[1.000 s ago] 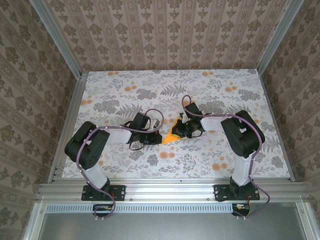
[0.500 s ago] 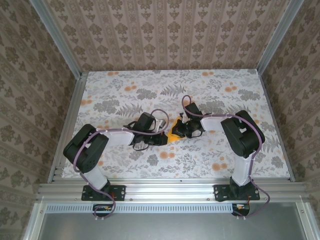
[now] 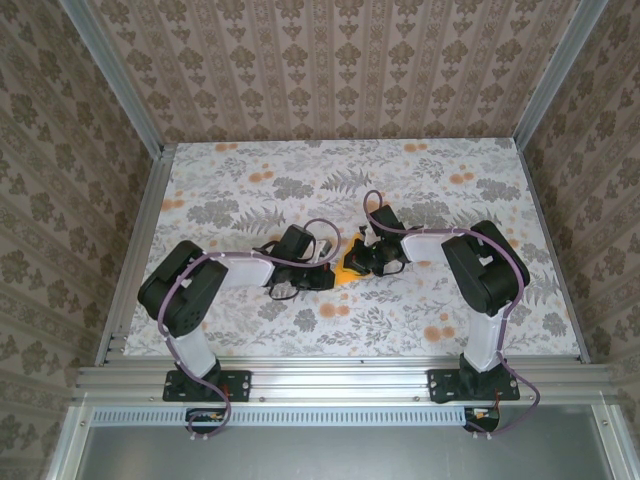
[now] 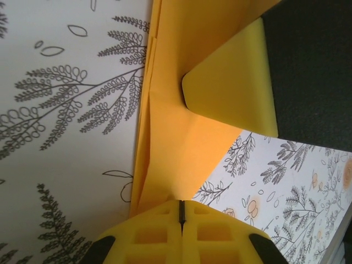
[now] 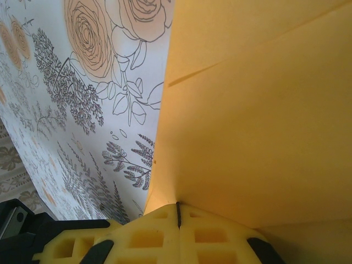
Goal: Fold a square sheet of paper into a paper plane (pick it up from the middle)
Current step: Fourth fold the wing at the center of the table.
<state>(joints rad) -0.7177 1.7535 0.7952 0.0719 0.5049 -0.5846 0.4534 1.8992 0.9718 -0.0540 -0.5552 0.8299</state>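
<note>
Clenched like my right claw [image 5: 177, 208], my left claw [image 4: 181, 206] has slid inward over the folded paper [image 4: 181, 143], seemingly flattening a crease

The left arm [image 3: 240, 268] has advanced rightward across the desk [image 3: 450, 180], and its elbow block has also shifted right. The left jaws, formerly at the left tip of the square sheet of paper [image 3: 348, 270], now overlap that tip. Less orange paper is exposed from above.
</note>
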